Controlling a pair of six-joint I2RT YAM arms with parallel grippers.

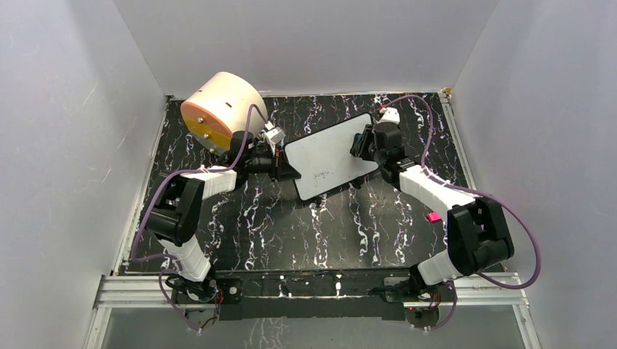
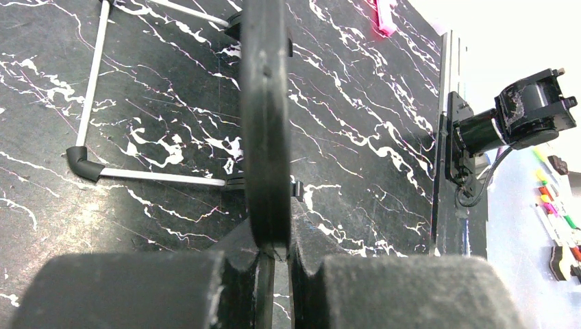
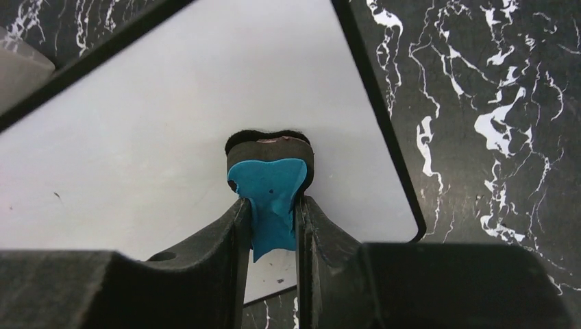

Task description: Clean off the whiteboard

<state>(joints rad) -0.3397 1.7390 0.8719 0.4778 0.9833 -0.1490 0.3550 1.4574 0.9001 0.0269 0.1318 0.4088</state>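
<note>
Both clamped: left gripper (image 2: 274, 255) on the whiteboard's (image 1: 331, 153) edge, right gripper (image 3: 273, 214) on a blue eraser (image 3: 268, 179) touching it; scribble (image 1: 320, 174) seemingly illegible.

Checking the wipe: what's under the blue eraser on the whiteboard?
The eraser sits on the whiteboard, white around it; the patch beneath its black felt is covered, hiding any ink there.

The black, white-veined table (image 1: 291, 233) carries a cream cylinder (image 1: 222, 109) with an orange face, just left of the left gripper (image 1: 286, 166). A small pink piece (image 1: 434, 217) lies right of the right gripper (image 1: 359, 145), nearer the arm bases.
</note>
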